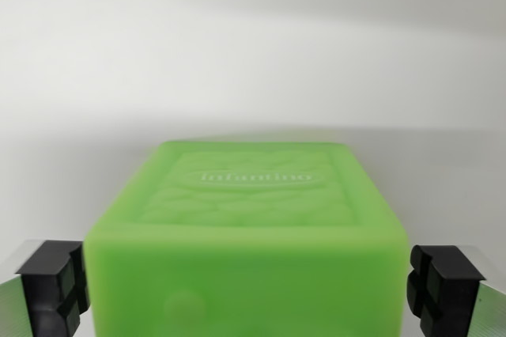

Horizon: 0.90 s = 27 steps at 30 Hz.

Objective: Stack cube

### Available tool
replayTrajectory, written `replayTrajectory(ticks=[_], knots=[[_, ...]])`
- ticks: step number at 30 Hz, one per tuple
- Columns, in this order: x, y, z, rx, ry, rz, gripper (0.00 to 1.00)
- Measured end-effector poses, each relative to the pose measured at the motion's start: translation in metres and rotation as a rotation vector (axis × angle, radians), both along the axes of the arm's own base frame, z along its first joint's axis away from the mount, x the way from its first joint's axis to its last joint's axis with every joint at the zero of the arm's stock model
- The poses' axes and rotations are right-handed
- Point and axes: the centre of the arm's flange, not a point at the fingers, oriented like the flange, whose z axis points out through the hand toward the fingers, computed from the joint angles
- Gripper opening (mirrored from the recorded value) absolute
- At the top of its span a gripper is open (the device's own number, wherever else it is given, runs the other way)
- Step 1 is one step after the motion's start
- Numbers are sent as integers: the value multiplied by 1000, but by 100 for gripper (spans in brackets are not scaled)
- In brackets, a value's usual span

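A green soft cube (247, 218) with an embossed top and raised white lettering fills the middle of the wrist view. My gripper (247, 293) straddles it. The left black finger pad (59, 285) lies just beside the cube's left side, and the right pad (439, 285) lies just beside its right side, with a narrow gap showing on either side. The cube's lower part runs out of the bottom of the frame. No second cube is in view.
A plain white surface (253, 52) stretches behind the cube, with a soft shadow band just beyond the cube's far edge.
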Motion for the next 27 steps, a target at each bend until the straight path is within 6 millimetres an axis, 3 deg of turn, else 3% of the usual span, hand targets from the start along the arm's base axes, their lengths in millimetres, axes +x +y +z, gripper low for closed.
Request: replayTrajectory(ticks=[4, 5, 27], knots=[[0, 0, -3, 0, 0, 0, 100], [0, 0, -3, 0, 0, 0, 0], [0, 0, -3, 0, -1, 0, 0]])
